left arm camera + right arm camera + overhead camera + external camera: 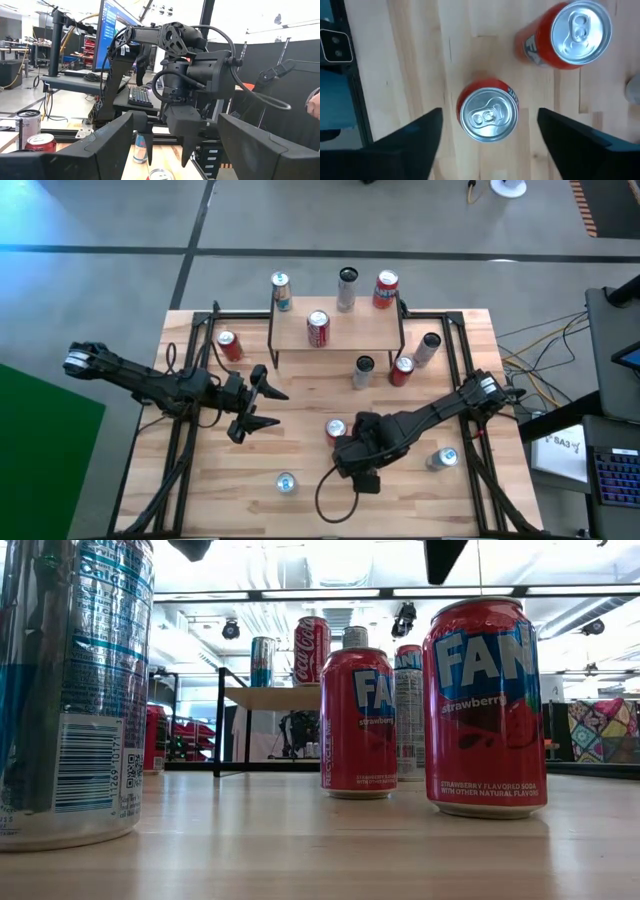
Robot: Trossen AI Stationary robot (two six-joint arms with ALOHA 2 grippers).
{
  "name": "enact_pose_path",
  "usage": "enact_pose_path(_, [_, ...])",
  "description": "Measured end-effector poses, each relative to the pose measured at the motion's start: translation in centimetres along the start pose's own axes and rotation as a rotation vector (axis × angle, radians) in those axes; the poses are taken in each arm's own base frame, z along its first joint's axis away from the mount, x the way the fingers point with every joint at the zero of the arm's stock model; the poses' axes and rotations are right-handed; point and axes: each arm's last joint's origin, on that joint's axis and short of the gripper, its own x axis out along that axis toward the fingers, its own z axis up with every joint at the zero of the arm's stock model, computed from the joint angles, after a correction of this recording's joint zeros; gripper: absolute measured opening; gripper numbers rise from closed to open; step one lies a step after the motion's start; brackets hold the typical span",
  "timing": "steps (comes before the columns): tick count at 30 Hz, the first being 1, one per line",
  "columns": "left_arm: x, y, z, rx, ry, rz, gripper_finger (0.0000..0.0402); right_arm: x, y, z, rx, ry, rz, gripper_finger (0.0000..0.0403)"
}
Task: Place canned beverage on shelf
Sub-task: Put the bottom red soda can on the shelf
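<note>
From above, the right gripper point(343, 448) points straight down over a red can point(336, 430) standing on the slatted tabletop point(300, 405), with bare wood on the side of it toward the left gripper point(262, 405) and a silver can point(286, 483) nearer the front edge; the shelf point(345, 330) lies well beyond the right gripper, across open planks, and carries four cans on its plank, two of them red, while more cans stand beside its far leg; the left gripper hovers apart from everything, its fingers spread and holding nothing. At table height, two red Fanta cans point(485, 705) stand upright in front of the shelf point(272, 698), whose black legs leave a clear gap beneath the plank; a large silver-blue can point(75, 690) fills the near edge. The left wrist view looks across at the right arm's gripper point(162, 147), fingers pointing down above a can top point(161, 175); monitors and a keyboard sit in the room behind. The right wrist view shows its fingers point(415, 137) standing wide on either side of the red can point(488, 114), apart from its wall, released; a second red can point(572, 35) stands just beyond on the wood.
</note>
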Motion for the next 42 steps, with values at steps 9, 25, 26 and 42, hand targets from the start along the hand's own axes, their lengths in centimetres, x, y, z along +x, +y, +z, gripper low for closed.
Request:
enact_pose_path(9, [0.0, 0.0, 0.0, 0.007, 0.0, 0.0, 0.0275, 2.4, -0.2, -0.7, 0.012, 0.063, -0.027, 0.0369])
enact_pose_path(25, [0.0, 0.0, 0.0, 0.007, 0.001, 0.001, 0.0275, 5.0, -0.1, -1.0, 0.01, 0.064, -0.001, 0.0368])
enact_pose_path(26, [0.0, 0.0, 0.0, 0.007, 0.001, 0.001, 0.0275, 5.2, -0.2, -1.1, 0.01, 0.07, -0.004, 0.0368])
enact_pose_path(42, [0.0, 0.0, 0.0, 0.008, 0.001, 0.001, 0.0275, 7.6, -1.1, -1.3, 0.033, 0.074, -0.004, 0.0337])
